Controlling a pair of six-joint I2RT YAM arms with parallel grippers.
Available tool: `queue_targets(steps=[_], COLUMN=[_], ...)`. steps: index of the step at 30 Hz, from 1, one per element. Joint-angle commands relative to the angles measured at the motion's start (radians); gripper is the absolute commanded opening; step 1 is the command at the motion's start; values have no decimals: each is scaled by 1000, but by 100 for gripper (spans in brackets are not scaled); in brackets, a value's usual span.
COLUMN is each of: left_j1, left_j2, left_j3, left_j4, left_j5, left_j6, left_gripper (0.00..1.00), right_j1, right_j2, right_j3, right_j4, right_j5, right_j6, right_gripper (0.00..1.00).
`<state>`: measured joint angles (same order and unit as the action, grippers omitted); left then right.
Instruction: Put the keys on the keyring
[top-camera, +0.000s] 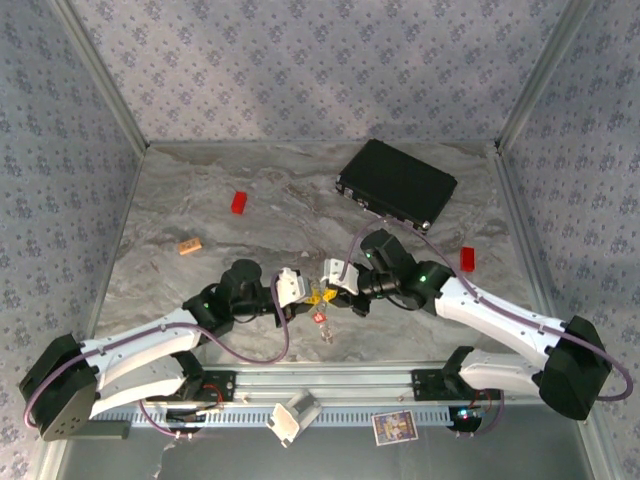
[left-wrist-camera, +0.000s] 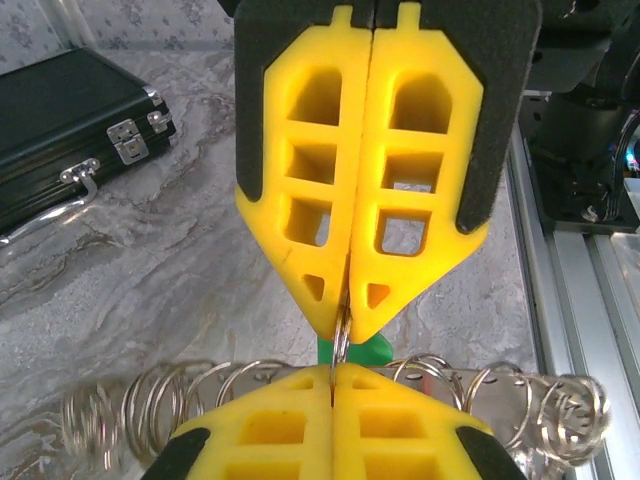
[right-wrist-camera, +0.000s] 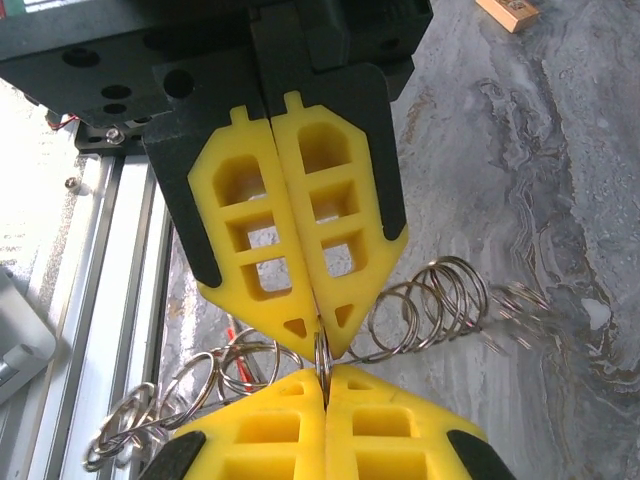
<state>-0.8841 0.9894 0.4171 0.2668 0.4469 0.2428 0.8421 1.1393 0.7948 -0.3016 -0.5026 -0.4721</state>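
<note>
Left hand (left-wrist-camera: 332, 372) and right hand (right-wrist-camera: 325, 378) clenched tip to tip on one ring of the keyring (right-wrist-camera: 430, 300), its chain lying 12 to 6 o'clock. Green key (left-wrist-camera: 375, 350) just behind the pinch, equally near both.

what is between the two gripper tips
One silvery loop of the keyring, edge-on, pinched where the left gripper and right gripper meet tip to tip, seen in the left wrist view.

High rear overview; two opposed wrist close-ups, keyring (left-wrist-camera: 572, 405) common.
</note>
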Motion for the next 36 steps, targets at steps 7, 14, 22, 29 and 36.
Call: queue_targets(steps=[7, 14, 22, 29, 36], left_j1=[-4, -3, -3, -3, -3], left_j2=[-35, -38, -41, -46, -44], left_j3=[-61, -104, -99, -97, -95], left_j4=[196, 297, 272, 264, 268], left_j5=[21, 15, -25, -66, -63], left_j6=[-79, -115, -114, -104, -99], left_gripper=[0, 0, 0, 0, 0], right_j1=[-86, -96, -98, -96, -74], right_j2=[-94, -77, -86, -115, -102], right_j3=[-119, -144, -135, -139, -165], right_j4=[210, 251, 252, 195, 248], right_j5=[-136, -190, -131, -97, -66], right_j6=[106, 136, 174, 252, 290], right_gripper=[27, 28, 29, 33, 32])
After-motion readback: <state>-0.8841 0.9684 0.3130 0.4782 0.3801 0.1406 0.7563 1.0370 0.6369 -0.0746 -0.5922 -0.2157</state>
